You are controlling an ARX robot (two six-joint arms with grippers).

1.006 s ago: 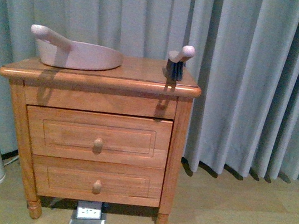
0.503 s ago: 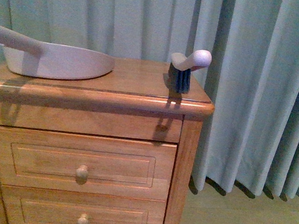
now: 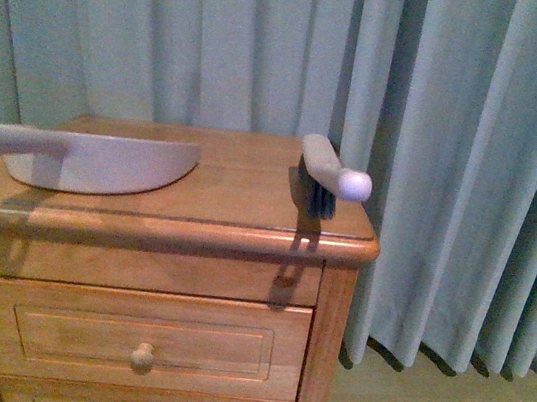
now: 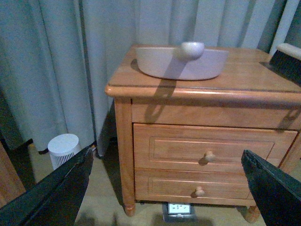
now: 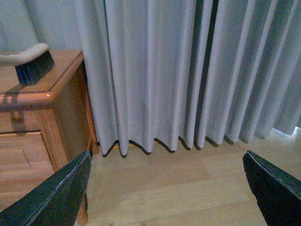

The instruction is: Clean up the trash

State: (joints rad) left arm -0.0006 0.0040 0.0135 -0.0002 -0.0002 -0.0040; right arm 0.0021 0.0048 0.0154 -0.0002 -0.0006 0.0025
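No trash shows in any view. A pink dustpan (image 3: pixel 102 162) lies on the left of the wooden nightstand's top (image 3: pixel 219 194), also seen as the dustpan (image 4: pixel 181 63) in the left wrist view. A hand brush (image 3: pixel 325 177) with dark bristles stands near the top's right edge; the right wrist view catches the brush (image 5: pixel 29 63) too. My left gripper (image 4: pixel 167 188) is open, low in front of the nightstand's drawers. My right gripper (image 5: pixel 167 188) is open above bare wooden floor to the right of the nightstand. Neither arm appears in the front view.
Grey curtains (image 3: pixel 460 139) hang behind and to the right of the nightstand. A small white fan heater (image 4: pixel 63 149) stands on the floor by its left side. A floor socket (image 4: pixel 178 208) sits under it. Two drawers with round knobs (image 4: pixel 209 156) face me.
The front view has moved closer to the nightstand and higher, so more of its top shows and the lower drawer and heater have partly left the frame.
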